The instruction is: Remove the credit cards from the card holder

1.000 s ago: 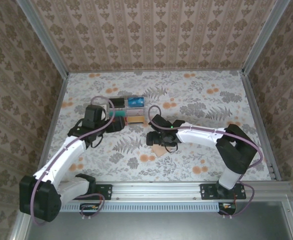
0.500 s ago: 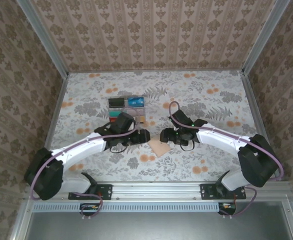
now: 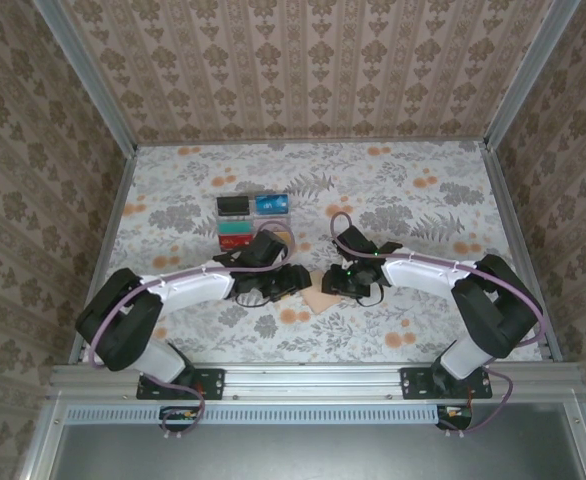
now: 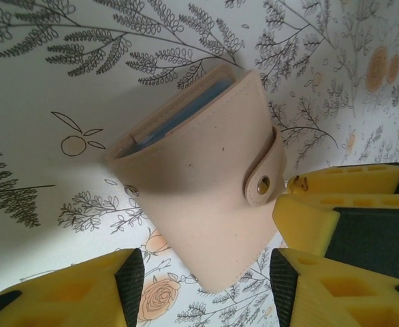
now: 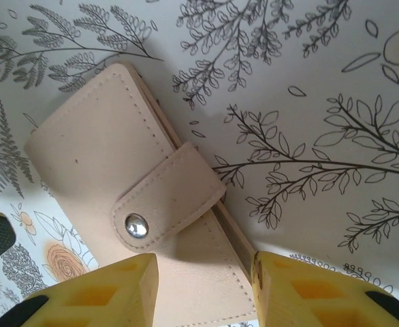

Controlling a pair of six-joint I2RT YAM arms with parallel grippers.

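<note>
As the closed card holder (image 3: 318, 297) lies flat, the left claw (image 4: 207, 271) and right claw (image 5: 205, 268) are about half open and closing on it.

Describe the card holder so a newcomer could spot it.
On the floral table, look on the near side of the cluster of small cards. The card holder lies there, folded: plain tan with a snap strap, while the cards vary in colour.
</note>
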